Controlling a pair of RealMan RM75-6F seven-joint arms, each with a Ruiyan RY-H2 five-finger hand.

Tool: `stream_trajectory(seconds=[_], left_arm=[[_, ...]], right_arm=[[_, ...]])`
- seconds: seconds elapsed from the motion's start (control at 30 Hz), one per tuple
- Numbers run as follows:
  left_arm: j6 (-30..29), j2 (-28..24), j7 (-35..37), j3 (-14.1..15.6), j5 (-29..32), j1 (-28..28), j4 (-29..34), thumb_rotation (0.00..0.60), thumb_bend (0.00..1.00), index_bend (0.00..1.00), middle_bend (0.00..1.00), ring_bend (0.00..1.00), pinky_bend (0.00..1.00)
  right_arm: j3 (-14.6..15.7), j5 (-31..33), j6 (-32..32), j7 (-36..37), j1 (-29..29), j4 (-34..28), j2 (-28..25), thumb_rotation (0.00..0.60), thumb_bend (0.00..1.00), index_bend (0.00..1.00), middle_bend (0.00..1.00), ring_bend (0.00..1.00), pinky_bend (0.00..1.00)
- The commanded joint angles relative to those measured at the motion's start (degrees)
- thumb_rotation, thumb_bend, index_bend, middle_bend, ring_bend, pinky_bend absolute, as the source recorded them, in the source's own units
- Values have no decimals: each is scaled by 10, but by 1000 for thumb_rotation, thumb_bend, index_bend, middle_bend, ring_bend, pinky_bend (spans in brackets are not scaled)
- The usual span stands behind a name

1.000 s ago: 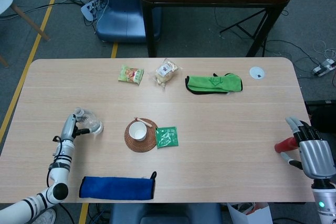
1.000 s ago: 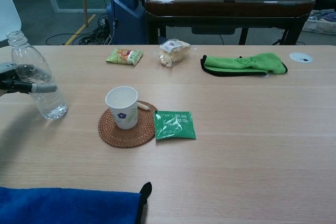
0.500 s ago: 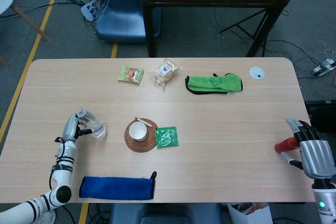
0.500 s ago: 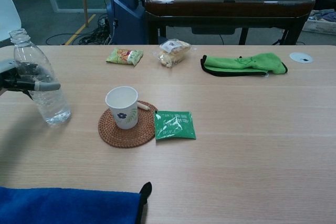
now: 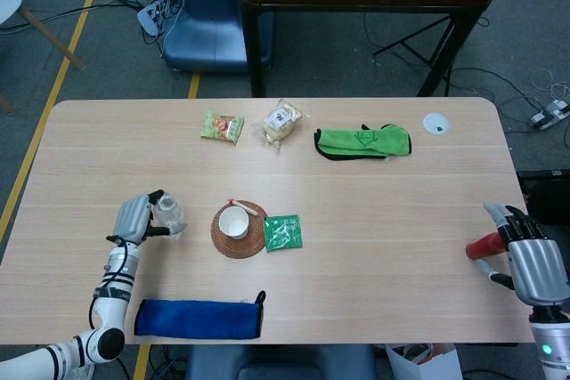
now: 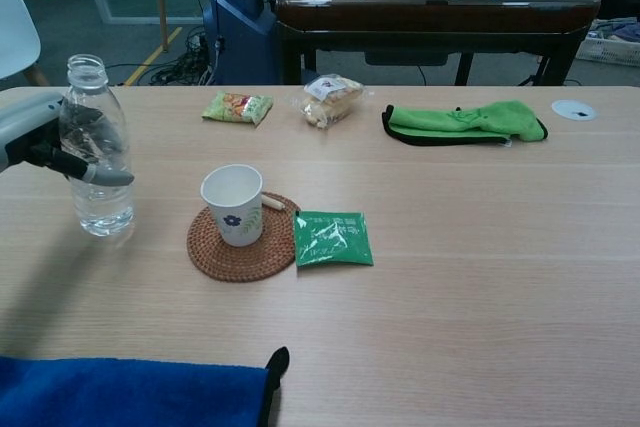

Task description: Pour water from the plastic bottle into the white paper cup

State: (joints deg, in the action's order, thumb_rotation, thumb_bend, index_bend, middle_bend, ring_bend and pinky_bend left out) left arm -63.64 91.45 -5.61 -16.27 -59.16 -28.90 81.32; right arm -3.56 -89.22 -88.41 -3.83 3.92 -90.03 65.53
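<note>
One plastic bottle, uncapped and upright just left of the white paper cup, sits gripped in my left hand; I should tilt slowly. My right hand holds a red cylindrical object.

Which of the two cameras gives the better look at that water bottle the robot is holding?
The chest view. There the plastic bottle shows side-on: open neck, clear body, and the left hand gripping it. The head view looks down on it, so the bottle is a small glassy blur beside the hand.
</note>
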Motion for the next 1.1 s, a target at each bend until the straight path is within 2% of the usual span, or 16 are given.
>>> stream_trajectory(seconds=[0.03, 0.3, 0.63, 0.87, 1.1], left_arm=[[-27, -12, -88, 23, -12, -14, 42, 600, 24, 616, 582, 573, 536], [-40, -9, -213, 39, 0, -35, 56, 600, 32, 628, 599, 585, 540], [-77, 12, -411, 27, 111, -73, 85, 600, 34, 626, 599, 585, 541], [-100, 33, -495, 19, 170, -101, 78, 600, 41, 625, 599, 585, 541], [-129, 49, -551, 34, 167, -120, 53, 600, 42, 634, 599, 585, 541]], right_arm=[[0, -1, -1, 1, -1, -1, -1, 600, 44, 126, 189, 132, 237], [-1, 0, -4, 6, -2, -2, -4, 600, 44, 126, 190, 132, 236], [-1, 0, -2, 6, -3, -3, -6, 600, 45, 126, 190, 132, 236], [0, 1, 1, 5, -2, -4, -6, 600, 44, 126, 189, 132, 236], [-1, 3, 3, 8, -1, -4, -7, 600, 45, 126, 189, 132, 236]])
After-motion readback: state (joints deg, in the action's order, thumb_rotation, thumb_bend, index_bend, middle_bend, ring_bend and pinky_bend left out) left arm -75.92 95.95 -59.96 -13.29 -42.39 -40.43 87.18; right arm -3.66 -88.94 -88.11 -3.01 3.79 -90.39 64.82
